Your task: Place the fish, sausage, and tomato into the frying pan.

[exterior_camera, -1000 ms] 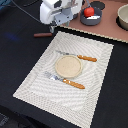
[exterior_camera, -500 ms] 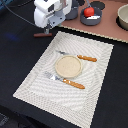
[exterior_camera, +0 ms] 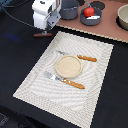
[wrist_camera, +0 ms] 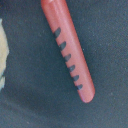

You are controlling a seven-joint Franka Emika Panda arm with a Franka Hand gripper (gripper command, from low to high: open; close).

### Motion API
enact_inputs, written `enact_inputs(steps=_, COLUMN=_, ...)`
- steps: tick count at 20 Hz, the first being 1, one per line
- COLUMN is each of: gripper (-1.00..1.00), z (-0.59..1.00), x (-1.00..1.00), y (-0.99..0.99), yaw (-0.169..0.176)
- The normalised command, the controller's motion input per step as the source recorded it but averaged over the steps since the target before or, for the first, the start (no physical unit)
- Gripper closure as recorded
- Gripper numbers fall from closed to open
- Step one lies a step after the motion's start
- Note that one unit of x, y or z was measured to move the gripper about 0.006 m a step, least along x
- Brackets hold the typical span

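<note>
One sausage (exterior_camera: pixel 43 35) lies on the dark tabletop (exterior_camera: pixel 20 60) directly under the gripper (exterior_camera: pixel 48 25).

The gripper hangs just above the sausage near the striped placemat's (exterior_camera: pixel 95 85) far corner on the exterior view's left — whether its fingers are parted or closed cannot be told, and nothing shows in their hold. The wrist view shows the sausage (wrist_camera: pixel 68 50) close up, red with a row of dark grill marks. The tomato (exterior_camera: pixel 89 11) sits in the frying pan (exterior_camera: pixel 92 20) on the brown board (exterior_camera: pixel 110 30), beside a dark pot (exterior_camera: pixel 69 10). On the placemat lie a beige plate (exterior_camera: pixel 68 66), a knife (exterior_camera: pixel 80 57) and a fork (exterior_camera: pixel 65 80).
</note>
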Motion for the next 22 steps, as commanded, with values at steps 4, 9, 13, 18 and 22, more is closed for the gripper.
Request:
enact_inputs(steps=4, gripper=-1.00, z=-0.31, x=-0.63, y=-0.10, yaw=0.117)
enact_inputs(steps=9, gripper=-1.00, z=-0.27, x=-0.62, y=-0.07, yaw=0.118)
enact_inputs(steps=13, gripper=-1.00, z=-0.32, x=-0.68, y=0.00, yaw=0.126)
enact_inputs(steps=18, gripper=-1.00, z=-0.33, x=-0.48, y=-0.05, yaw=0.109)
enact_inputs(steps=22, gripper=-1.00, z=-0.32, x=-0.14, y=-0.05, yaw=0.068)
